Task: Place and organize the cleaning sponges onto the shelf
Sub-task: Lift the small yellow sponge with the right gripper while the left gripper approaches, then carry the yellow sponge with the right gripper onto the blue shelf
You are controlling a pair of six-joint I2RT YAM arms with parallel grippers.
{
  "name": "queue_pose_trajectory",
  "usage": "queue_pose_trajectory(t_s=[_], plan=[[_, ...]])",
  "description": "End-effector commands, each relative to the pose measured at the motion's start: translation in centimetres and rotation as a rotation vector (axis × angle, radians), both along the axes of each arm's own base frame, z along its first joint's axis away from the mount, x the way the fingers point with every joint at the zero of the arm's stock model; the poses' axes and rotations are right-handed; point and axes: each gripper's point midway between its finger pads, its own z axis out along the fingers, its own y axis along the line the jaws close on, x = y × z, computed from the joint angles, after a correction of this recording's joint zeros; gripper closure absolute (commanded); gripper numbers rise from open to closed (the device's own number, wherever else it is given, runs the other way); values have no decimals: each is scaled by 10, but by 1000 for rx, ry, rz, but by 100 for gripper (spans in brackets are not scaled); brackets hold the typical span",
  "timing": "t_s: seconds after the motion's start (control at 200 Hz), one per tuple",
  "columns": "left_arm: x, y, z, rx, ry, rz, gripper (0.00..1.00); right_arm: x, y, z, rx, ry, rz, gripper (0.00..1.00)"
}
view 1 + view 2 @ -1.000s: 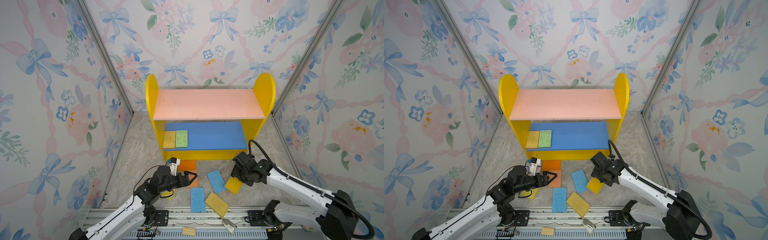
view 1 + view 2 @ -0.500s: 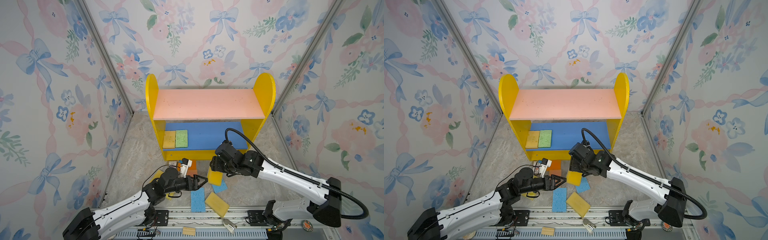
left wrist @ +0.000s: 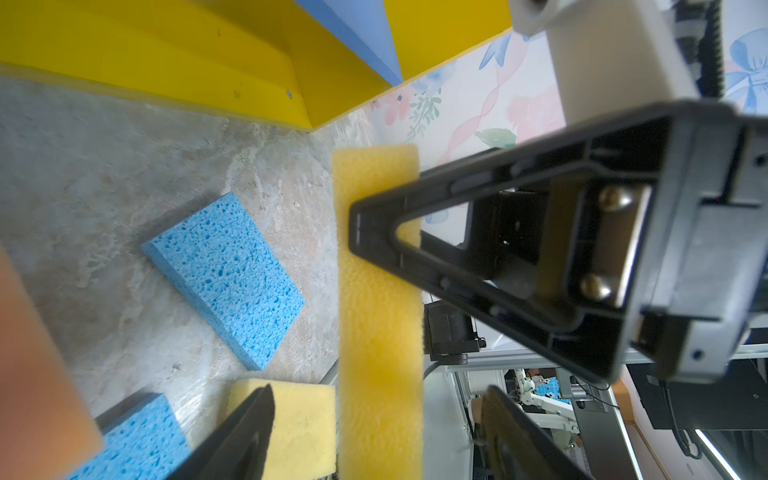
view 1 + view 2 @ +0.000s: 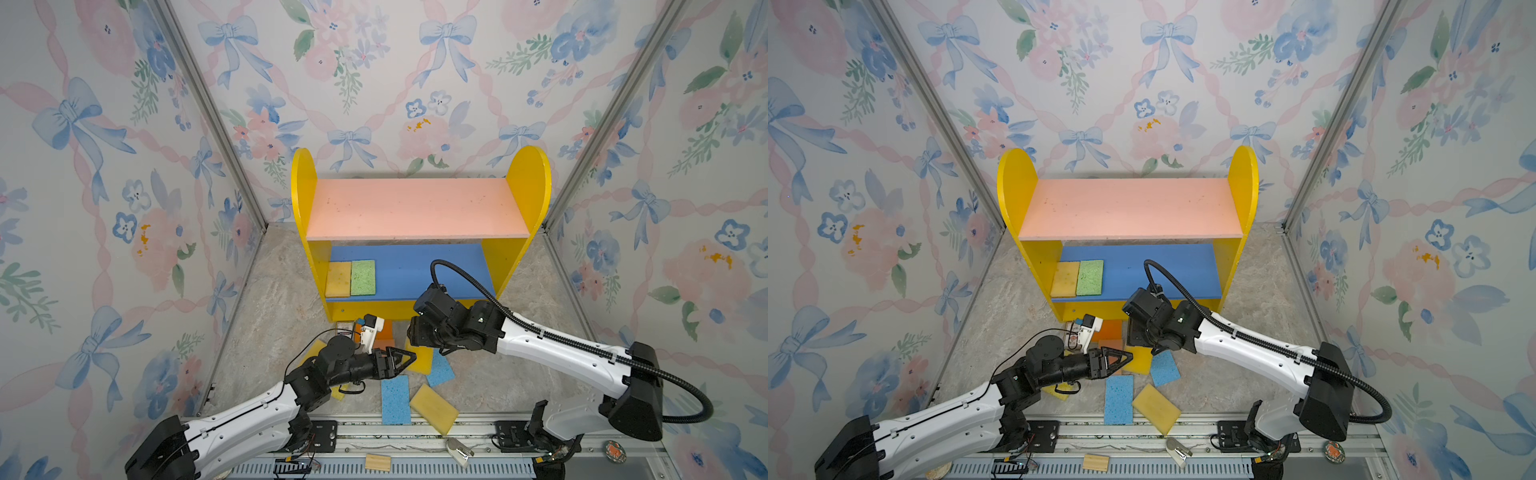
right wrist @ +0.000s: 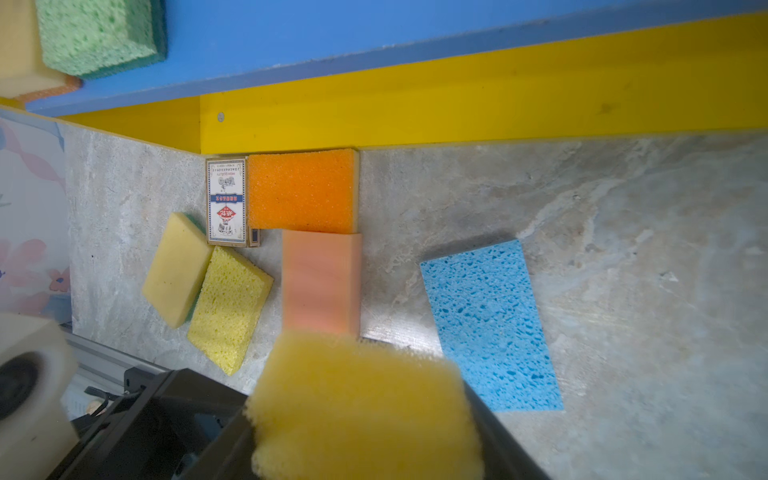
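1. Clamped in the right gripper (image 4: pixel 420 341): a yellow sponge (image 4: pixel 424 362), standing on edge and off the floor, just in front of the shelf (image 4: pixel 528 187), near the middle of its base board.
2. Around the same yellow sponge, the left gripper (image 4: pixel 1128 357) with fingers apart, one on each side. Both fingertips still clear of the sponge.
3. Flat on the shelf's blue lower board, at the end nearer the left arm: a pale sponge (image 4: pixel 338 279) and a green sponge (image 4: pixel 363 277), side by side and touching.
4. Against the shelf's base board: an orange sponge (image 5: pixel 303 191), with a printed card box (image 5: pixel 226 201) touching its side.
5. Just beyond the orange sponge, away from the shelf: a peach sponge (image 5: pixel 320 282), blurred in the right wrist view.
6. Beside the card box, away from the shelf: a smooth yellow sponge (image 5: pixel 176 268) and a porous yellow sponge (image 5: pixel 228 307), touching along one long edge.
7. Farther out from the shelf, on the stone floor: a tilted blue sponge (image 4: pixel 441 370).
8. Farthest from the shelf: a second blue sponge (image 4: pixel 395 400) and a mustard sponge (image 4: pixel 434 409), just beside each other.
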Motion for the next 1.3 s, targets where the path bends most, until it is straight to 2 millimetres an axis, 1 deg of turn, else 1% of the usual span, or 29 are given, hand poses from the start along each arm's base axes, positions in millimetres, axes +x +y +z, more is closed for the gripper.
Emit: queue_pose_trajectory(t_s=[0.0, 0.07, 0.115, 0.22, 0.255, 0.3, 0.335, 0.38, 0.445, 0.48, 0.545, 0.655, 0.725, 0.825, 0.89, 0.98, 1.085, 1.095, 1.105, 1.155, 1.295], plan=[[-1, -4, 9, -41, -8, -10, 34, 0, 21, 16, 49, -33, 50, 36], [-2, -5, 9, -51, 0, -15, 45, 0, 27, 20, 59, -41, 67, 36], [-2, -4, 8, -55, 1, -12, 58, -1, 30, 23, 65, -47, 77, 36], [0, -1, 9, -65, 1, 10, 83, -2, 32, 23, 69, -53, 101, 34], [1, 0, 10, -72, 0, 22, 88, -3, 31, 23, 75, -53, 110, 32], [2, 2, 10, -82, 7, 36, 89, -4, 32, 22, 96, -52, 130, 27], [2, 4, 10, -89, 15, 46, 89, -6, 33, 24, 131, -54, 154, 22], [3, 6, 11, -106, 22, 57, 89, -8, 31, 25, 177, -61, 166, 12], [3, 9, 13, -135, 31, 74, 89, -9, 22, 32, 248, -84, 165, 0], [3, 11, 17, -154, 32, 86, 89, -11, 17, 36, 285, -96, 171, 3], [5, 15, 25, -192, 28, 108, 89, -15, 9, 46, 350, -125, 190, 3], [11, 24, 42, -261, 20, 146, 89, -29, 5, 60, 472, -134, 247, 3], [16, 30, 54, -304, 13, 164, 89, -37, 7, 71, 552, -132, 276, 2], [22, 34, 67, -346, 9, 181, 90, -44, 10, 80, 613, -133, 305, 0], [23, 35, 74, -362, 0, 182, 90, -45, 11, 82, 624, -133, 310, 2], [22, 34, 82, -378, -10, 170, 90, -48, 19, 88, 664, -133, 340, 7], [22, 35, 84, -385, -11, 171, 90, -50, 31, 90, 697, -118, 366, 17], [19, 37, 90, -402, -24, 169, 90, -51, 32, 90, 697, -115, 369, 19], [19, 38, 92, -406, -29, 169, 90, -51, 33, 90, 697, -112, 371, 20], [18, 38, 94, -413, -34, 165, 90, -53, 37, 86, 689, -99, 383, 25], [16, 41, 96, -424, -40, 165, 90, -52, 41, 76, 652, -75, 377, 29]])
